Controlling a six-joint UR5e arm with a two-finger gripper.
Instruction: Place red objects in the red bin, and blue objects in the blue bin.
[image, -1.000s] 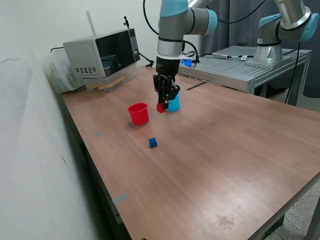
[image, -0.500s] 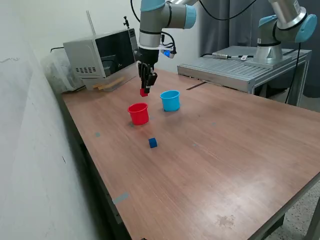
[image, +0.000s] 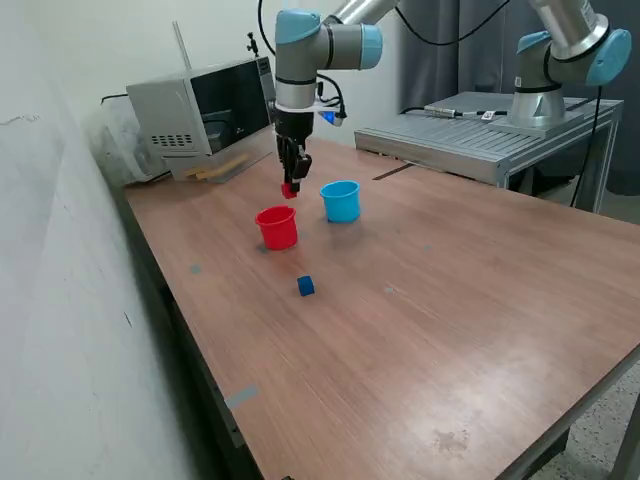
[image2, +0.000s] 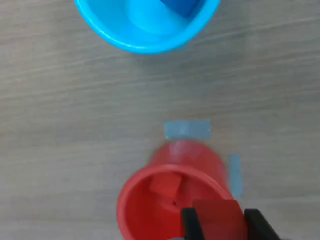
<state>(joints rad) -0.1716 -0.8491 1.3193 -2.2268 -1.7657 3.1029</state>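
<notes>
Overhead, claw (image2: 220, 222) pinching red cube (image2: 218, 218), poised above red cup (image: 277, 227) rim

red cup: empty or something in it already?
Not empty. The wrist view shows a red cube lying inside the red cup.

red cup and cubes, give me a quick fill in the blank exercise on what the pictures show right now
1. The gripper is shut on a small ____ cube, held above the red cup.
2. In the wrist view, the red cup already holds one ____ cube.
3. The dark blue cube seen in the wrist view lies inside the ____ cup.
4. Another blue cube sits on the ____, outside both cups.

Missing words: red; red; light blue; table
</notes>
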